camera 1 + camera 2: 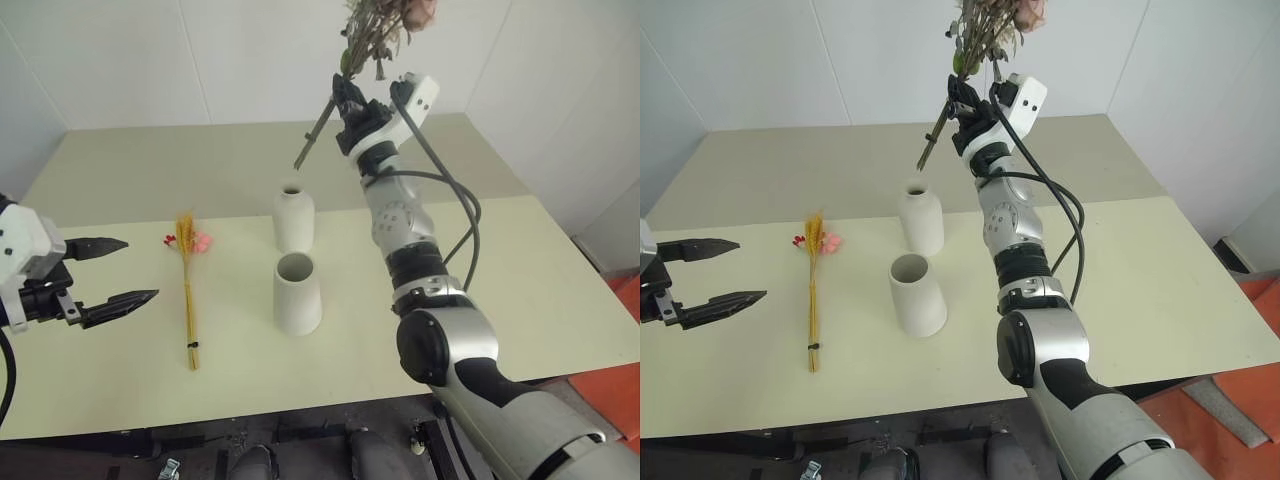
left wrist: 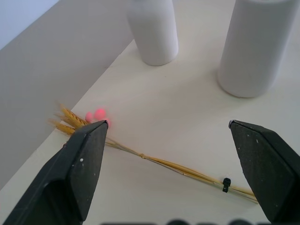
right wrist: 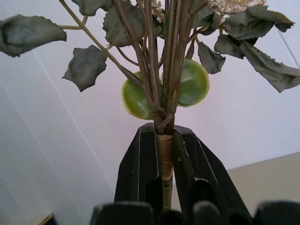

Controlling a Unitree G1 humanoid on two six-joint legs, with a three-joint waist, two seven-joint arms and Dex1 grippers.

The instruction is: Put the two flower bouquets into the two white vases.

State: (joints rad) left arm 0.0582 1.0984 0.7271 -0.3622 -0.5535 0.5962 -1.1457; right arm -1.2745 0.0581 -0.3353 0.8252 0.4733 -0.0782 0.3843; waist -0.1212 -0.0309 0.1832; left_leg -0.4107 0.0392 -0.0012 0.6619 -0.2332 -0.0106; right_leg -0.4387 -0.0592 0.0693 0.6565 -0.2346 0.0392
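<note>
The table (image 1: 520, 290) is a pale cream slab in two levels, a back part against the white wall and a front part where the things stand.

The right gripper (image 1: 352, 112) is raised high over the back of the table, well above the vases. Its two black fingers (image 3: 140, 164) are clamped on the wrapped stems of the bushy bouquet (image 1: 385, 25). The pink bloom, beige sprigs and dark green leaves point up toward the wall, and the cut stem ends slant down and to the left, ending in the air above and just beyond the bottle vase. The stems are clear of that vase's mouth.

The left gripper (image 1: 125, 270) hangs at the left edge of the table, off the surface, with its fingers (image 2: 82, 164) spread wide and nothing between them. It points toward the wheat bunch and the vases beyond.

The cone vase (image 1: 297, 294) stands upright near the middle of the front part, its wide mouth open and empty. The bottle vase (image 1: 293, 217) stands upright just behind it, close but not touching, its narrow neck empty too.

The wheat bunch (image 1: 188, 300) lies flat on the table to the left of the vases, well apart from them. Its yellow heads and small red and pink blooms lie at the far end, its tied stems at the near end, toward the table's front edge.
</note>
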